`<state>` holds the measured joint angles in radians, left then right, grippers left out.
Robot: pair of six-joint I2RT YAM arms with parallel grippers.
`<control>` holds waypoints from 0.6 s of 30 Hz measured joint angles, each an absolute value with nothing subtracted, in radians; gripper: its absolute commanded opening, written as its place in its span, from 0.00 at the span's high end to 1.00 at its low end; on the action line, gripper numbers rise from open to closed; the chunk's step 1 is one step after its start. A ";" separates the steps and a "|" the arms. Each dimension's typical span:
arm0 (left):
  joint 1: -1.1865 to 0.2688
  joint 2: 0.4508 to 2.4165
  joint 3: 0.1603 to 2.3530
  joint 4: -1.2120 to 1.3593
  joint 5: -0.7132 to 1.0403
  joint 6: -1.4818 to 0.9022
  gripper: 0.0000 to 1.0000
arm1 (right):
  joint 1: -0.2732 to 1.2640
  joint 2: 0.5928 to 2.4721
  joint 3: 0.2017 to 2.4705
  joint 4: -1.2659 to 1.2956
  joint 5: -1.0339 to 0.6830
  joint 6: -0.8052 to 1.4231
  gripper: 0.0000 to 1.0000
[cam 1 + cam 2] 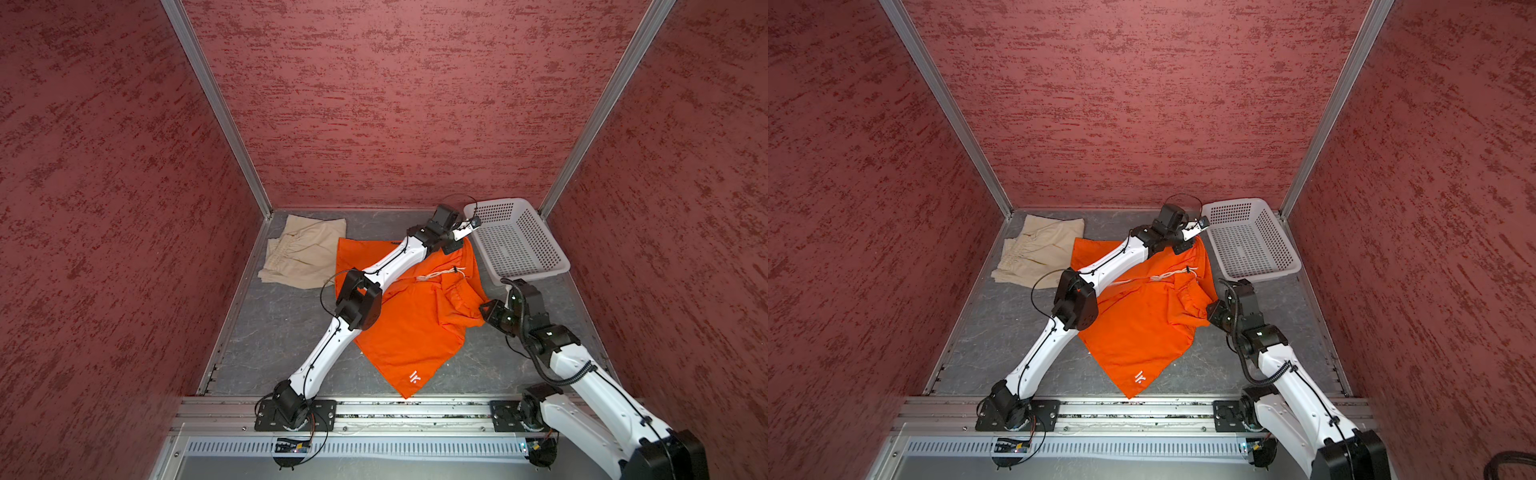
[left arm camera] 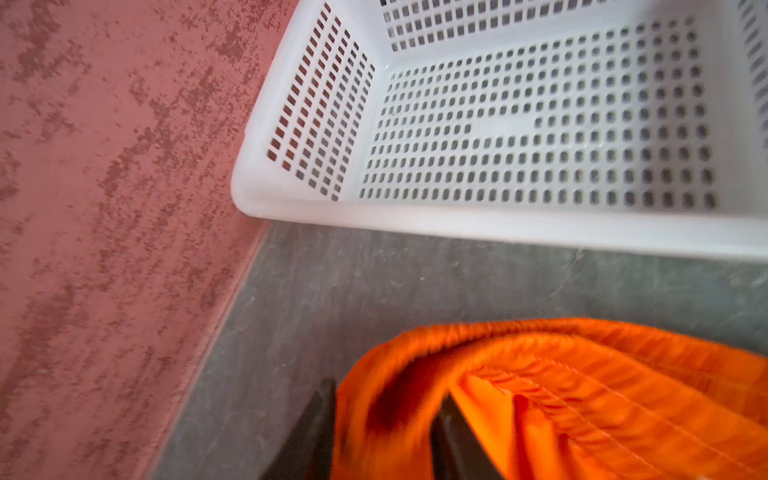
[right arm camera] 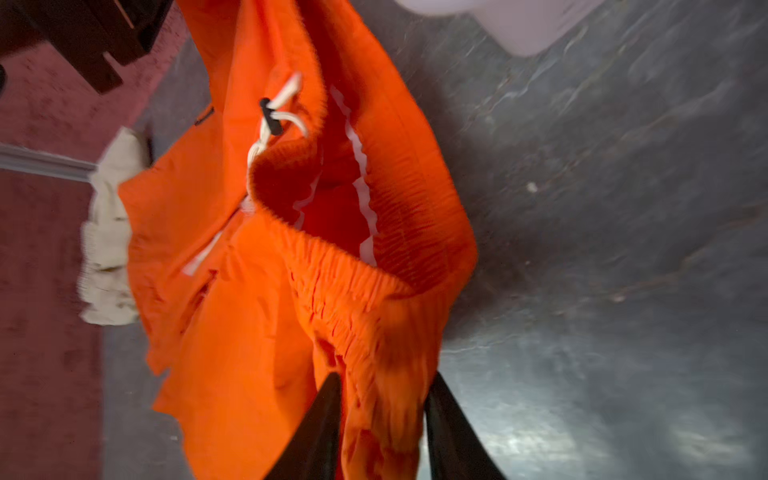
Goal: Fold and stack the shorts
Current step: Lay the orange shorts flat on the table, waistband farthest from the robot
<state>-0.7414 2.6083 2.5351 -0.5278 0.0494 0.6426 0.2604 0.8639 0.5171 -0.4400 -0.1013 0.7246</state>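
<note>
**Orange shorts spread beside basket; both grippers at the waistband**

The orange shorts (image 1: 407, 332) are seen spread on the table (image 1: 282, 332) just beside the white basket (image 1: 511, 245), unfolded, with one waist corner bunched. The waistband (image 3: 353, 282) is laid along the basket's side. The legs are run out away from the basket, so the long axis is pointed straight off from it. The beige shorts (image 1: 303, 253) are found folded, well apart from the basket, beyond the orange pair.

Left gripper (image 2: 388, 390): set at the waistband end by the basket's far corner. Jaws are parted, with cloth lying between the fingers (image 2: 316, 432); no firm pinch is made out.

Right gripper (image 3: 386, 376): set at the waistband end by the basket's near corner. Jaws are likewise parted around gathered cloth.

Both wrist views are blurred.

Judged: the orange pair is laid out but not yet folded. The coming fold is thought to turn on that axis, with the waist by the basket and the hems away from it. The beige pair is more easily reached by the left arm, so stacking is probably best led from that side.
</note>
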 measured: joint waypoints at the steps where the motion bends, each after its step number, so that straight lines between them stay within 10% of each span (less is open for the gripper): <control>1: -0.746 2.603 2.537 -0.532 0.049 0.635 0.33 | 0.260 0.865 0.556 -0.476 -0.083 0.712 0.51; 9: -0.726 2.240 2.140 -0.558 -0.004 0.517 0.31 | 0.305 0.898 0.828 -0.558 -0.002 0.595 0.54; 18: -0.746 1.644 1.408 -0.434 0.107 0.073 0.57 | 0.451 1.151 0.741 -0.491 -0.023 0.569 0.63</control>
